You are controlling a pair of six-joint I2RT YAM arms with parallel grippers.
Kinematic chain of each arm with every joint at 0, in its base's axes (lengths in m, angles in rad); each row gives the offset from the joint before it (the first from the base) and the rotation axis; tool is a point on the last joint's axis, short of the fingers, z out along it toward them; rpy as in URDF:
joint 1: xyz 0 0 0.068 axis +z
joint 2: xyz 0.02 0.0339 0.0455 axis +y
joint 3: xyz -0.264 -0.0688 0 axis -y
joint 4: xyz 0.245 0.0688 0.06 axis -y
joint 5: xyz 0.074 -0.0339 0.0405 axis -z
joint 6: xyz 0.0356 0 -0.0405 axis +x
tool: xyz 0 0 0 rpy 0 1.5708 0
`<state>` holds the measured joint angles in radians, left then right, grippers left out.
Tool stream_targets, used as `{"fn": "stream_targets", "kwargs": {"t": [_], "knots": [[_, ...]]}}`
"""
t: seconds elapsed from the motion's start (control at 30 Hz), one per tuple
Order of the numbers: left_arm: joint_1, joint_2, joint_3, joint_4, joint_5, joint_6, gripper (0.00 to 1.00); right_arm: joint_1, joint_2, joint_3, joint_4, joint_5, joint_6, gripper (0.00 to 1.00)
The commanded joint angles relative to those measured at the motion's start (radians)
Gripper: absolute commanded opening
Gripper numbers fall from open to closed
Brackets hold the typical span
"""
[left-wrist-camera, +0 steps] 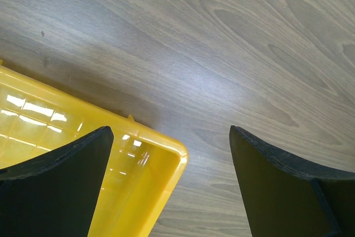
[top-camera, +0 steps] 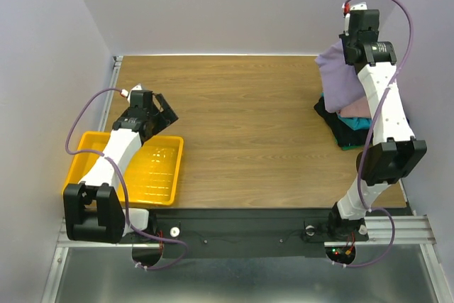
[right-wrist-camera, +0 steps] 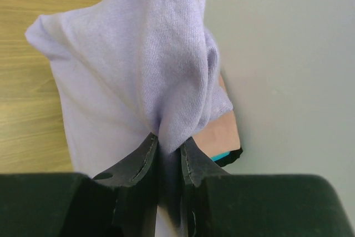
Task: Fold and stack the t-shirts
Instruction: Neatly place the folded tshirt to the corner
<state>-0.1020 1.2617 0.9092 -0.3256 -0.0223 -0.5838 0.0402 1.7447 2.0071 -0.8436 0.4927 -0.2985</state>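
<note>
The right tool, clenched on a bunched fold of the lavender t-shirt that hangs beyond its tips over the pink, teal and black stack, could let it land crumpled and off-centre, tipping the pile; the left tool stands released, empty.

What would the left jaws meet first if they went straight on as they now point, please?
Most likely the wooden table, just past the yellow tray; depth is unclear, so possibly its corner rim.
</note>
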Motion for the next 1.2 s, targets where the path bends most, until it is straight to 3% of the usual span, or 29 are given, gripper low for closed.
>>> {"fn": "stream_targets", "kwargs": {"t": [0.0, 0.23, 0.4, 0.73, 0.87, 0.9, 1.0, 1.13, 1.17], "knots": [[0.013, -0.008, -0.013, 0.036, 0.018, 0.006, 0.98, -0.002, -0.053, 0.068, -0.024, -0.023, 0.064, 0.00], [0.022, 0.015, -0.020, 0.042, 0.050, 0.006, 0.98, -0.002, -0.028, 0.068, -0.055, 0.047, 0.047, 0.01], [0.024, 0.016, -0.024, 0.040, 0.050, 0.006, 0.98, -0.025, 0.022, 0.050, -0.054, 0.180, 0.013, 0.00], [0.036, 0.019, -0.016, 0.037, 0.051, 0.010, 0.98, -0.180, 0.124, 0.004, -0.016, 0.127, -0.054, 0.00], [0.041, 0.022, -0.016, 0.039, 0.055, 0.010, 0.98, -0.220, 0.179, -0.014, 0.055, 0.176, -0.117, 0.01], [0.042, 0.024, -0.016, 0.039, 0.055, 0.010, 0.98, -0.227, 0.206, -0.016, 0.078, 0.187, -0.137, 0.02], [0.045, 0.028, -0.012, 0.039, 0.056, 0.010, 0.98, -0.237, 0.242, -0.019, 0.116, 0.179, -0.136, 0.25], [0.050, 0.028, -0.003, 0.030, 0.056, 0.015, 0.98, -0.260, 0.251, -0.031, 0.185, 0.092, -0.128, 0.32], [0.051, 0.027, -0.003, 0.030, 0.055, 0.013, 0.98, -0.266, 0.256, -0.033, 0.198, 0.086, -0.123, 0.42]]}}
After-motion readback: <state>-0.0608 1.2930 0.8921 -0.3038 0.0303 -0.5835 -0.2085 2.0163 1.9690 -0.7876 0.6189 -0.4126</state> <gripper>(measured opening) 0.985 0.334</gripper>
